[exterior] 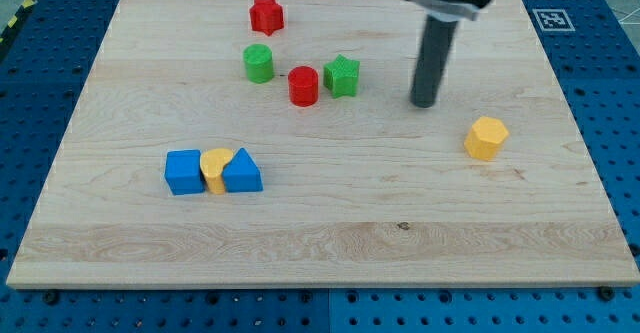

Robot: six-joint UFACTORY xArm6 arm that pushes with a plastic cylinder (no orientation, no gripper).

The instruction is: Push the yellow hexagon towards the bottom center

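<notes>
The yellow hexagon [486, 138] lies on the wooden board [330, 233] at the view's right, about mid-height. My tip [424, 103] stands on the board up and to the left of the hexagon, a short gap away, not touching it. The rod rises from the tip to the view's top edge.
A red star [266, 15], a green cylinder [258, 63], a red cylinder [303, 86] and a green star [342, 75] sit at the upper middle. A blue cube [184, 171], a yellow heart-like block [216, 168] and a blue triangle [242, 171] touch in a row at the lower left.
</notes>
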